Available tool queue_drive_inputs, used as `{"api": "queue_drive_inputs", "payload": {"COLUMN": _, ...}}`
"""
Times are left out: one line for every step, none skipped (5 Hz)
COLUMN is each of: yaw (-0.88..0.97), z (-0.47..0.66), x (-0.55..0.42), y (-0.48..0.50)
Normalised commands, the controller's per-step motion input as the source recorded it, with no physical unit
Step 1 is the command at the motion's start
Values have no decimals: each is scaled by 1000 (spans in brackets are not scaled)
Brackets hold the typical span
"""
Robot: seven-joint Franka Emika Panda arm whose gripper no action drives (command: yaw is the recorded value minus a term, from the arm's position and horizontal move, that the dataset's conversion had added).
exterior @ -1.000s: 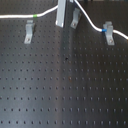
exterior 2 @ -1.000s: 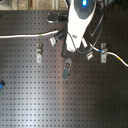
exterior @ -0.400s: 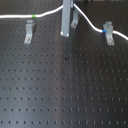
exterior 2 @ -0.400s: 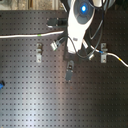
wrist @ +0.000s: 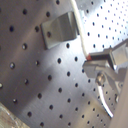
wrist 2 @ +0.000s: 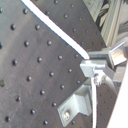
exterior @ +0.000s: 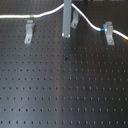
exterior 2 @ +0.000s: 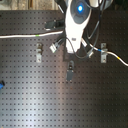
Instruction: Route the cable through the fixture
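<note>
Cable (exterior: 90,22) runs white across the far side of the black board (exterior: 65,85) in the first exterior view; it comes in from the first exterior view's left, goes behind the clip by the green band (exterior: 31,31), climbs behind the grey arm post (exterior: 66,19), then drops past the middle clip (exterior: 75,21) to the clip by the blue band (exterior: 108,33) and leaves at the first exterior view's right. Next to the picture from a second ago, the cable, the clips and the post sit in nearly the same spots; any shift is too small to be sure of. In the second exterior view the white arm (exterior 2: 76,25) hangs over the middle clip, much as before. In both wrist views the gripper (wrist 2: 95,70) is pinched on the cable (wrist 2: 55,30), right beside the middle clip (wrist 2: 77,102); its fingers (wrist: 100,60) look closed on it, though the pictures are blurry.
</note>
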Motion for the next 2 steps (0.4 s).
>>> {"api": "queue_drive_inputs", "payload": {"yaw": -71, "z": 494, "x": -107, "y": 194}}
{"api": "queue_drive_inputs", "payload": {"yaw": -103, "z": 569, "x": -69, "y": 121}}
